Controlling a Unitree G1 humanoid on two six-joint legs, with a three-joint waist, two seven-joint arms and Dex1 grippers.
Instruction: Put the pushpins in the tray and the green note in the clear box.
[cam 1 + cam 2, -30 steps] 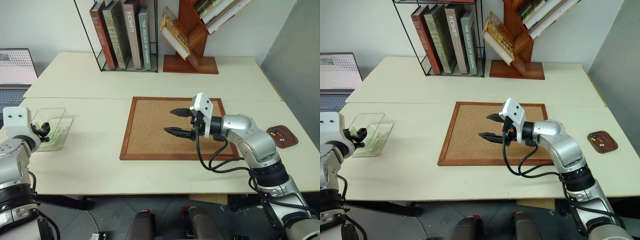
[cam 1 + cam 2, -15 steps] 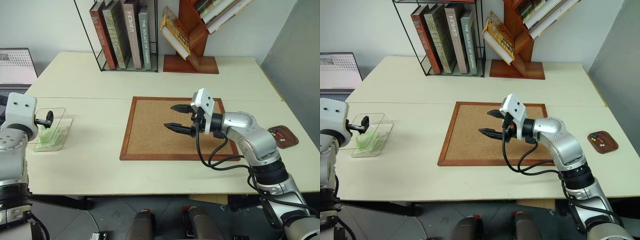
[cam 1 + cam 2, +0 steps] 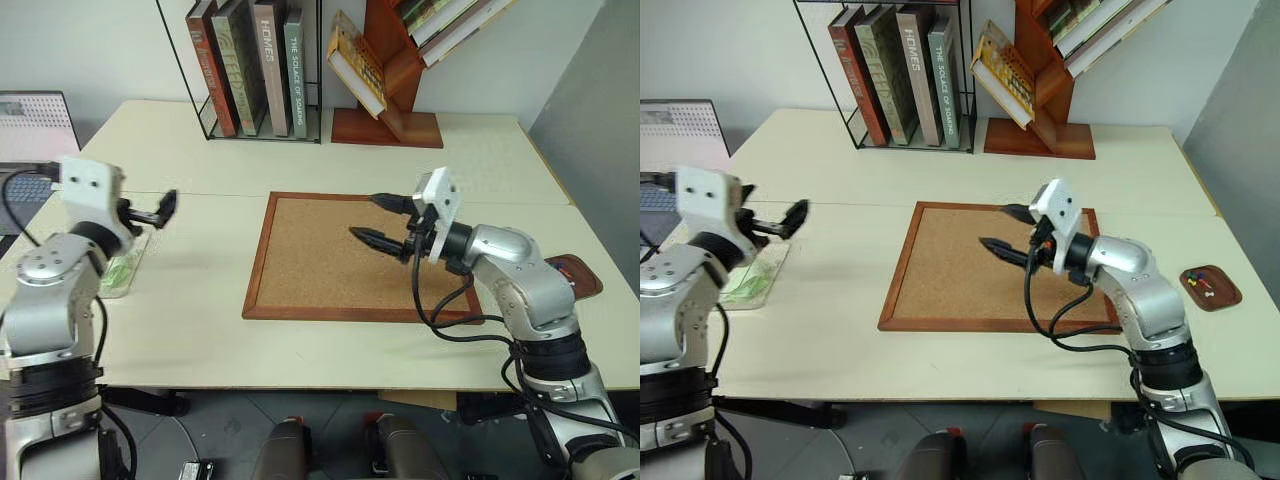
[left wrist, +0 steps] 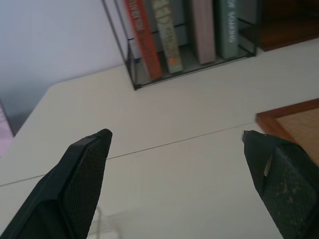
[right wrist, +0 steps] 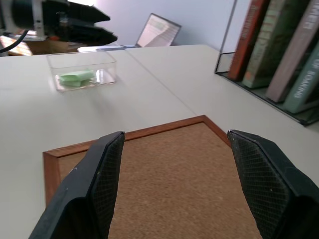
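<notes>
The corkboard (image 3: 985, 262) lies in the middle of the near table (image 3: 840, 330), with a second table (image 3: 840, 160) butted behind it. On that far table stand a wire rack of books (image 3: 905, 75) and, to its right, a slanted bookshelf (image 3: 1040, 80). The clear box (image 5: 82, 69) sits near the left edge of the near table, well apart from the corkboard — the green note (image 5: 76, 77) lies inside it. The tray (image 3: 1210, 287) rests at the far right edge, with the pushpins (image 3: 1205, 284) in it. A laptop (image 5: 158, 31) stands beyond the box, off to the left.

The left gripper (image 3: 775, 222) hangs above the table between box and corkboard; the right gripper (image 3: 1005, 230) hangs over the corkboard.
</notes>
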